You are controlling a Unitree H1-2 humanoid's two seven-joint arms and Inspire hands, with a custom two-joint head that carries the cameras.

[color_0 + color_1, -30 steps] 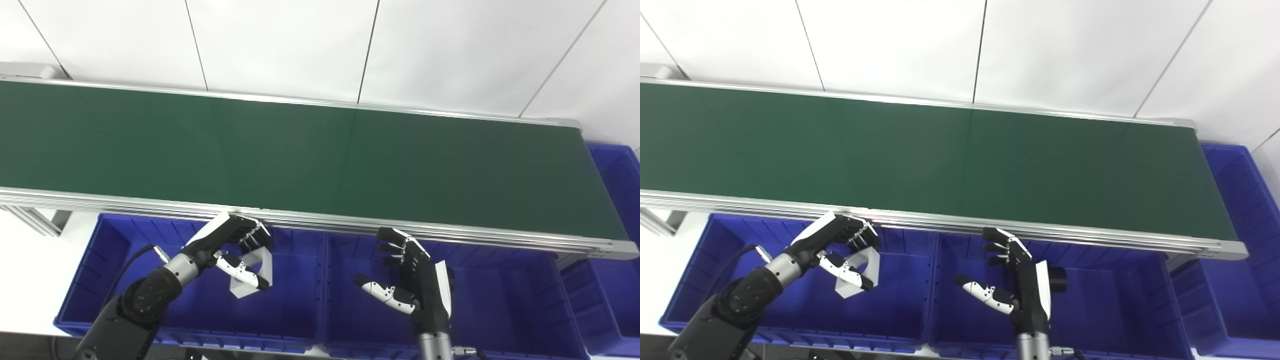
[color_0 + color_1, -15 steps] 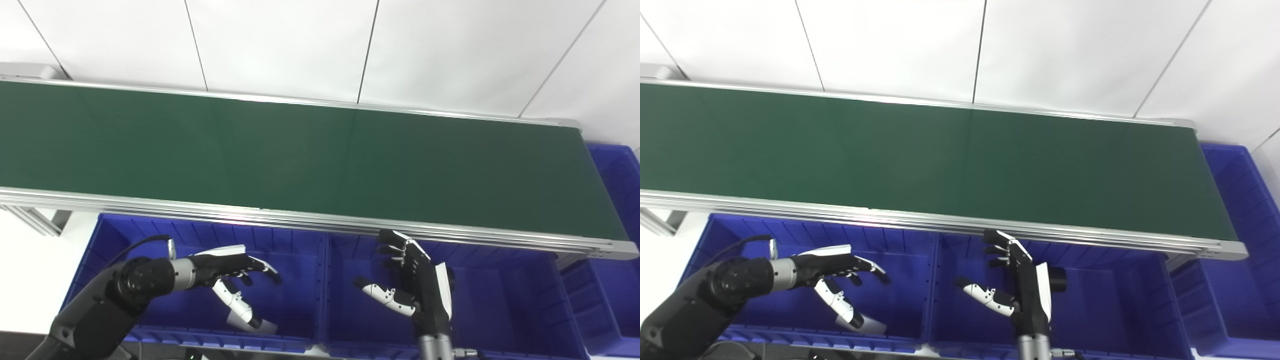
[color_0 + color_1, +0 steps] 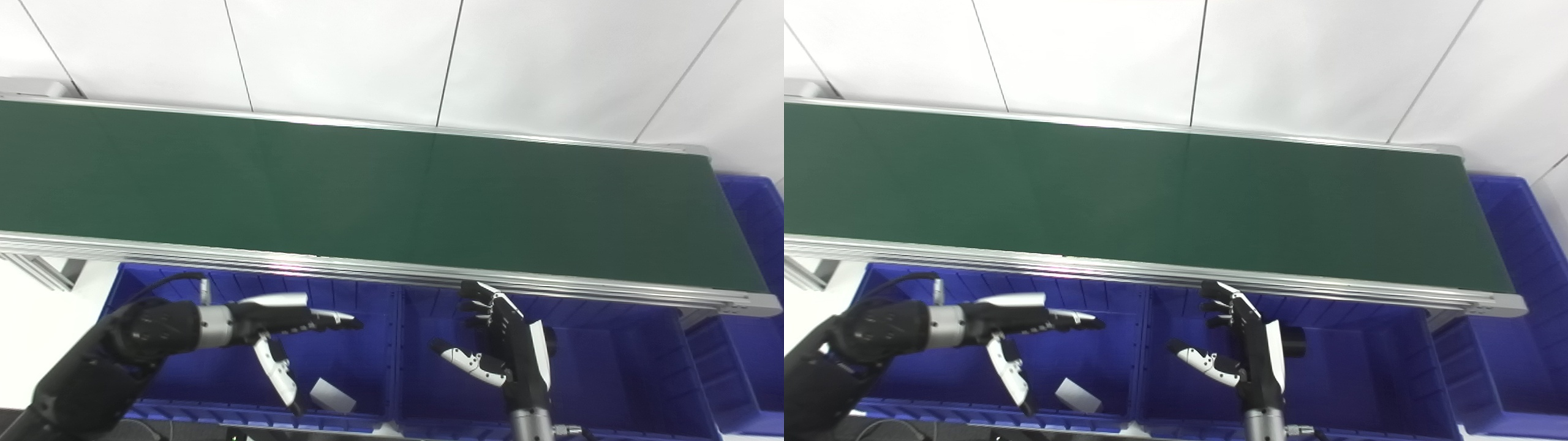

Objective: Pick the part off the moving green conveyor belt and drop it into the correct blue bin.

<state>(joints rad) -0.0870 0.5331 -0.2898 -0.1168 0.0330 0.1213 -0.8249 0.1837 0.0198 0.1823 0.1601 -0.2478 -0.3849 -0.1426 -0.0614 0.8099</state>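
— Left eye view first: what is the left hand (image 3: 278, 321) doing?

— It reaches level over the left blue bin (image 3: 153, 288), fingers stretched flat toward the right and spread, thumb hanging down. It holds nothing. The shell is glossy black with a white plate on the back and white thumb segments.

— And the part?

— The white part (image 3: 332, 395) lies on the floor of that same bin, near its front wall, just right of the thumb tip and apart from it. It looks like a small, flat-faced, angular piece of matte white plastic, resting tilted.

— The right hand (image 3: 502, 343)?

— Upright over the middle blue bin (image 3: 612, 367), palm turned left, fingers loosely curled and separated, thumb pointing out to the left. Empty too. A dark round object (image 3: 1293, 342) sits in the bin just behind it; I cannot tell what it is.

— Beyond the hands?

— The bins are ribbed, shiny blue plastic. Above them runs the matte green conveyor belt (image 3: 367, 190) in a ridged aluminium frame, bare. Another blue bin (image 3: 756, 214) stands at its right end, against a white panelled wall (image 3: 343, 55).
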